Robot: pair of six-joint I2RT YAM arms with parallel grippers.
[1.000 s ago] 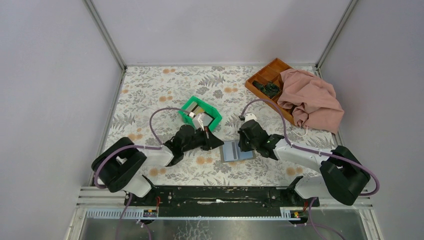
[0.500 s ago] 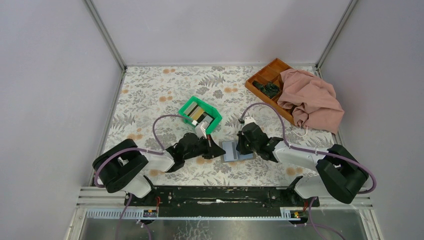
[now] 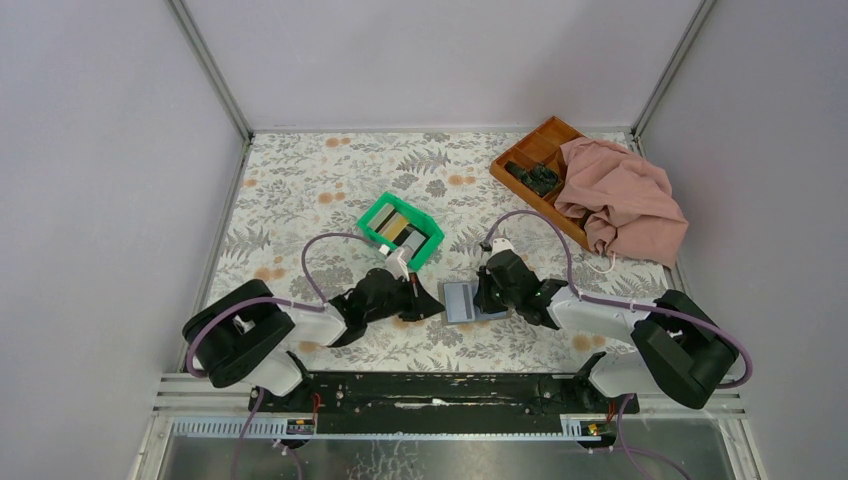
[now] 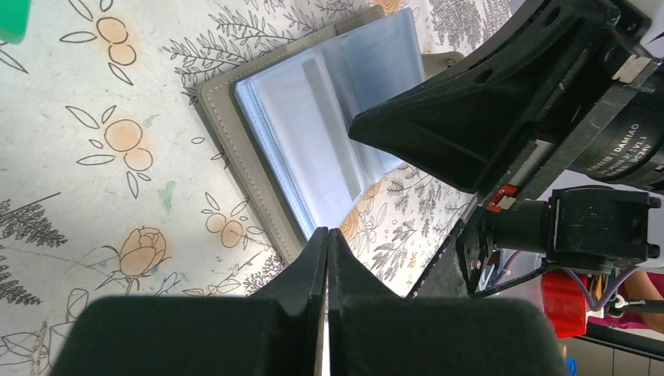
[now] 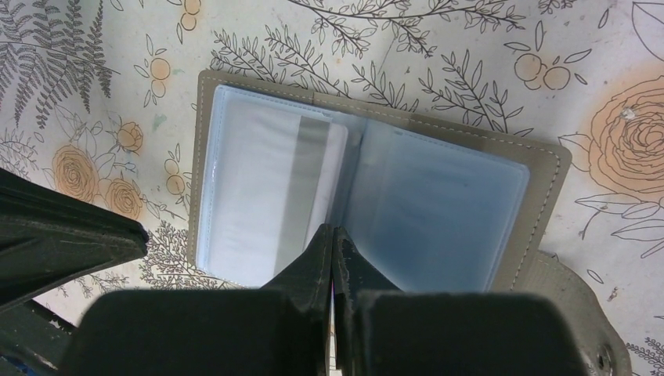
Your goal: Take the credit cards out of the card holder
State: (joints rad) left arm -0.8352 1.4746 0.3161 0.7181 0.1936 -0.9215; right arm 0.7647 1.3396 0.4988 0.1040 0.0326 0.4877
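The card holder (image 3: 461,301) lies open on the floral table between both grippers, its clear sleeves up. It also shows in the left wrist view (image 4: 301,149) and the right wrist view (image 5: 438,204). One credit card (image 5: 307,184) with a grey stripe sits in its left sleeve. More cards (image 3: 398,229) lie in the green bin (image 3: 428,240). My right gripper (image 5: 333,229) is shut, its tip resting at the holder's centre fold (image 3: 483,297). My left gripper (image 4: 327,232) is shut and empty, low at the holder's left edge (image 3: 437,303).
An orange-brown compartment tray (image 3: 528,150) with dark small items stands at the back right, partly under a pink cloth (image 3: 622,197). Metal frame posts and grey walls enclose the table. The right gripper's black finger (image 4: 470,117) reaches over the holder in the left wrist view.
My left gripper has moved a little lower at the holder's left edge. The right gripper has barely shifted.
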